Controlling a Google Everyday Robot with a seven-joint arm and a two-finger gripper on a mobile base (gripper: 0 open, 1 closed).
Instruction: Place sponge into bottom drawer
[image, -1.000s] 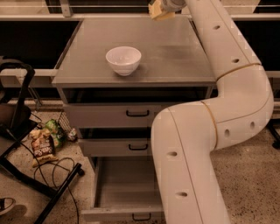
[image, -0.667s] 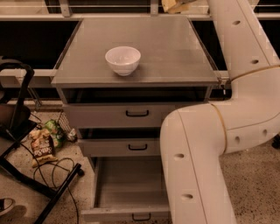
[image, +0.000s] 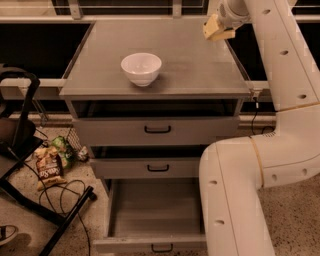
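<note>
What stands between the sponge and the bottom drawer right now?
No loose thing. The claw holds the sponge over the cabinet top's back right corner; the bottom drawer is pulled out, bare inside. The white bowl sits left of the path. The robot's own arm covers the drawer's right edge.

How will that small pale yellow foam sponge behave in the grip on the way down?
The pale yellow foam sponge, held by the end effector above the grey cabinet top at its back right corner, looks soft, so it probably squashes rather than slips. It seems small and light, unlikely to sag. Being blocky, it should not roll if dropped.
</note>
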